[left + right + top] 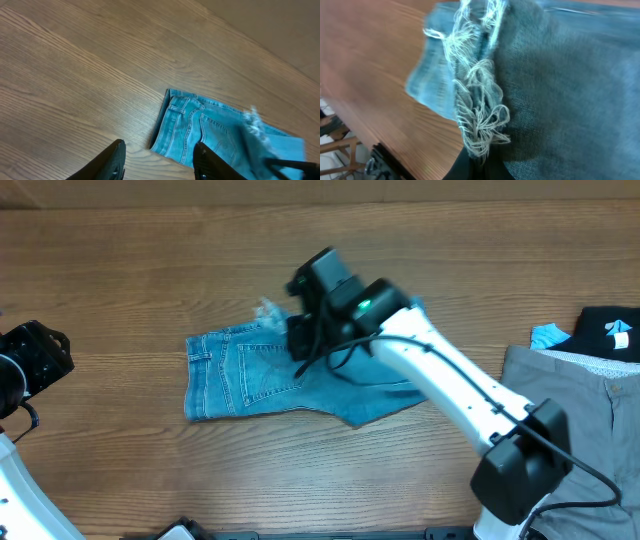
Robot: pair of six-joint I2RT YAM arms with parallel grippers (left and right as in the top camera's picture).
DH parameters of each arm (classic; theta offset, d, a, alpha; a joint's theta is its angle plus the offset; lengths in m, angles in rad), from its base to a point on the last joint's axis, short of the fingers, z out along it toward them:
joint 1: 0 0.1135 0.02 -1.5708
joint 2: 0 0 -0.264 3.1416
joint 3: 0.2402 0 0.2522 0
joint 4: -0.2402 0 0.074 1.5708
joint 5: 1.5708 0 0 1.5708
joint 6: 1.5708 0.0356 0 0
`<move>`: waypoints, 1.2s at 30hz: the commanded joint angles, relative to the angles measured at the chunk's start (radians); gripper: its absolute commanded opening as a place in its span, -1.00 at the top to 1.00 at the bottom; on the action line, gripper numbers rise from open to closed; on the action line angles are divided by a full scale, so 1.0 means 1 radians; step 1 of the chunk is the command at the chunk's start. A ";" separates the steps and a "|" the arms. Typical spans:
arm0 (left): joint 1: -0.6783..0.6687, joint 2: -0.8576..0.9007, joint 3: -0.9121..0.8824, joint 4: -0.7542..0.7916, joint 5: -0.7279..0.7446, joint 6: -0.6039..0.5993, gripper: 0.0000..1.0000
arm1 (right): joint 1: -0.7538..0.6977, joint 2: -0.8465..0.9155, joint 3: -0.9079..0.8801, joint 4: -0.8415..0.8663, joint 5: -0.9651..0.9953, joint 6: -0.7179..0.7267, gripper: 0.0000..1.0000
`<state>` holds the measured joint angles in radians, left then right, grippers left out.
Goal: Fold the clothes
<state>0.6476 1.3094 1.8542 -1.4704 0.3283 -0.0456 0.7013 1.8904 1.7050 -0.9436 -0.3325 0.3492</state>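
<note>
The jeans [250, 375] lie in the middle of the table [120, 260], waistband to the left and back pockets up, with the legs doubled over the seat. The right pincer [300, 335] hangs over their far edge, clamped narrow on the frayed hem [480, 115]. In its wrist view the pale threads run straight down into the dark fingers and the denim drapes close over the lens. My reading is that the hem is held up so the leg ends can be carried to the right, away from the waistband, and laid out flat.

The left pincer [159, 162] waits part open and empty over bare wood at the left of the table, well clear of the cloth (probably parked so it does not drag on the fold, yet close enough to pin the waistband if needed).

At the far right the grey trousers [570, 395] lie spread flat with the black top [605, 325] just beyond them, seemingly set aside for later turns.

No brand or wording can be read. The black top carries a small white mark [620, 330] too tiny to make out, and a green light [365, 307] glows on the right wrist
</note>
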 commanded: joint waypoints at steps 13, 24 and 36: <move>-0.003 -0.009 0.021 -0.019 0.051 -0.003 0.04 | 0.177 0.080 0.009 0.225 0.146 0.070 0.06; -0.019 -0.008 0.020 -0.036 0.164 0.025 -0.03 | -0.046 -0.091 0.010 0.017 0.182 0.020 0.11; -0.505 0.091 -0.110 -0.023 0.144 0.045 0.11 | -0.377 -0.082 -0.446 -0.027 -0.006 -0.005 0.80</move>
<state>0.2329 1.3369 1.8141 -1.5131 0.4965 -0.0216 0.3168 1.8080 1.4040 -1.0534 -0.2455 0.3626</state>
